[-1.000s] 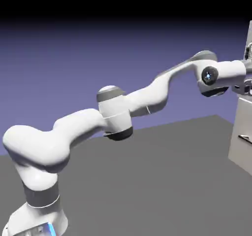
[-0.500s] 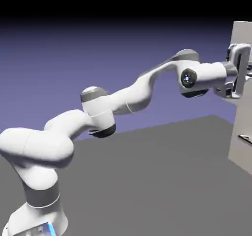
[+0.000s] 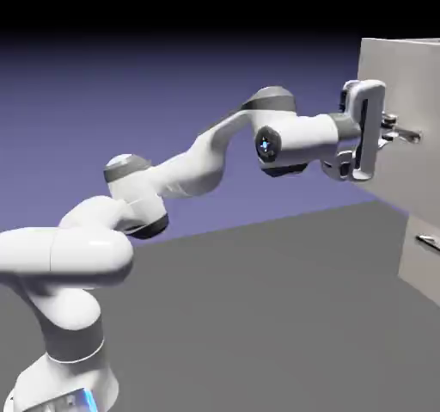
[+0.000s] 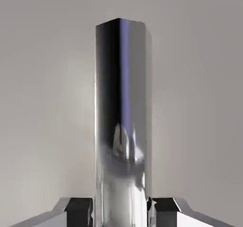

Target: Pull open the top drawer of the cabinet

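The top drawer (image 3: 402,79) is a pale grey box jutting out toward the exterior view's left, beyond the lower part of the cabinet (image 3: 419,273). Its thin silver bar handle (image 3: 406,133) lies between the fingers of my gripper (image 3: 392,134), which is shut on it. In the hand view the shiny handle (image 4: 121,103) runs straight up the middle over the plain drawer front (image 4: 42,103). It is pinched between the two grey fingertips (image 4: 78,209) at the bottom edge, and my gripper (image 4: 121,211) is centred on it.
A lower drawer front with a like silver handle (image 3: 427,243) sits below, further right and flush with the cabinet. The arm stretches from the lower left across the dark grey table (image 3: 258,316).
The hand has drawn back to the left with the handle in its grip. The top drawer's front has come with it, from the right edge well into the picture.
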